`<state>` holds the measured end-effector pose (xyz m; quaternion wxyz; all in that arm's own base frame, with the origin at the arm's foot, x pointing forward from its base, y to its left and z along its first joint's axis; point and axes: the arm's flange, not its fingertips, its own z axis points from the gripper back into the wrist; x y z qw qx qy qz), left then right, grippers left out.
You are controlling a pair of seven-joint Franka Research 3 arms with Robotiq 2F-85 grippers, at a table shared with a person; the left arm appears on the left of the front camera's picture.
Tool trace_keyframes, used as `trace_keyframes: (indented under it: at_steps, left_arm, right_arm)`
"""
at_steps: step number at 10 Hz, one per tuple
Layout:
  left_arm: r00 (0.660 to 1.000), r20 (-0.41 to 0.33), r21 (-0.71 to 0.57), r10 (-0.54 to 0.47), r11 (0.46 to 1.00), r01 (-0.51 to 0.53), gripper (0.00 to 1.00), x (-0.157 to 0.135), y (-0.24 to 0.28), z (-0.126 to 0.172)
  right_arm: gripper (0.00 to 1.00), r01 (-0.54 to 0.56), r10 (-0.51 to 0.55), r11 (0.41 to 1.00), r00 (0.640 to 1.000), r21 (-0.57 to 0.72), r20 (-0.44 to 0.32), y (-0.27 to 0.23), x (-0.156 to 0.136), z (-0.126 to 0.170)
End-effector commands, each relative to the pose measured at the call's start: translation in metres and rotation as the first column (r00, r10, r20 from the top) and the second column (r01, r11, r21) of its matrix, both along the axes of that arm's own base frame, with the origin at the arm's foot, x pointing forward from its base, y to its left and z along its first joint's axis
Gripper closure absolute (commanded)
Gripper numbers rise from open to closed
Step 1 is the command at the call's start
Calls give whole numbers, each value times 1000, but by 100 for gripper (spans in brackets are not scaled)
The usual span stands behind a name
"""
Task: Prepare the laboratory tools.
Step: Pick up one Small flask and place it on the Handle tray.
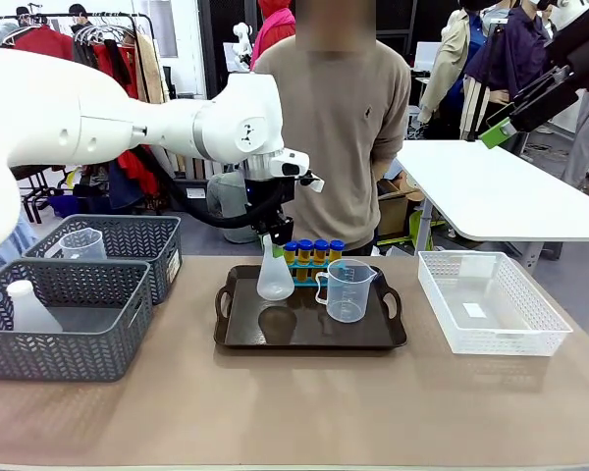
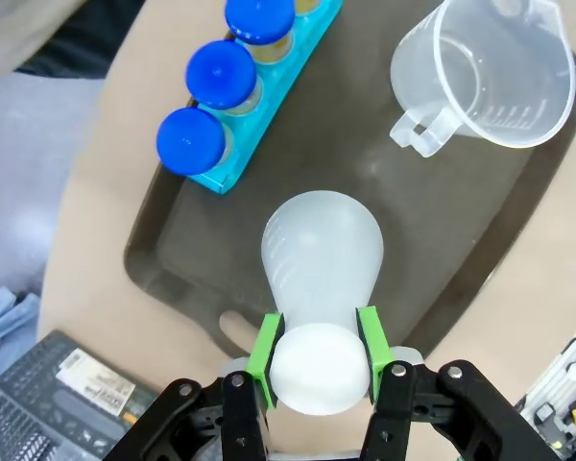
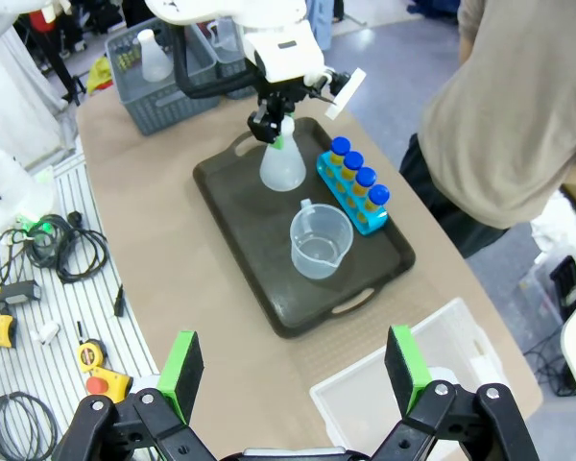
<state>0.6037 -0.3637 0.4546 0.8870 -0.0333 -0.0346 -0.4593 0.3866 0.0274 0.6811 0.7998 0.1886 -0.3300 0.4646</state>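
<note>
My left gripper (image 1: 273, 235) (image 2: 317, 360) is shut on the neck of the translucent white conical flask (image 1: 275, 277) (image 2: 322, 252) (image 3: 281, 165). The flask stands upright over the left part of the dark brown tray (image 1: 304, 334) (image 2: 365, 154) (image 3: 269, 264), its base seemingly a little above it. Blue-capped tubes (image 1: 312, 251) (image 2: 216, 75) (image 3: 357, 181) of yellow-orange liquid stand in a blue rack (image 2: 259, 130) at the tray's far edge. The clear handled beaker (image 1: 346, 290) (image 2: 485, 72) (image 3: 320, 240) rests on the tray's right part. High above the table's right side, my right gripper (image 1: 499, 130) (image 3: 293, 370) is open and holds nothing.
Two grey mesh baskets (image 1: 74, 339) (image 3: 163, 72) at the left hold another flask (image 1: 29, 306) and another beaker (image 1: 83, 243). A white mesh basket (image 1: 491, 304) (image 3: 413, 384) sits at the right. A person (image 1: 344, 118) stands at the far side, behind the tray.
</note>
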Motion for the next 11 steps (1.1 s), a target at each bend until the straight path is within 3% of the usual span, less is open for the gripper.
trace_keyframes:
  at_steps: [1, 6, 7, 11]
  left_arm:
    - [999, -31, -26, -28, 999, 27, 100, 1, -2, -7]
    - [998, -63, -23, -29, 999, 28, 100, 0, -4, -36]
    - [997, -68, -20, -27, 999, 25, 94, -1, -4, -38]
    - [998, -57, -16, -25, 1000, 24, 16, -8, -4, -33]
  right_arm:
    - [0, -23, 22, 999, 1000, 24, 14, 0, 2, 1]
    - [0, -23, 22, 999, 1000, 24, 14, 0, 2, 1]
    - [0, -23, 22, 999, 1000, 24, 14, 0, 2, 1]
    - [0, -23, 22, 999, 1000, 24, 14, 0, 2, 1]
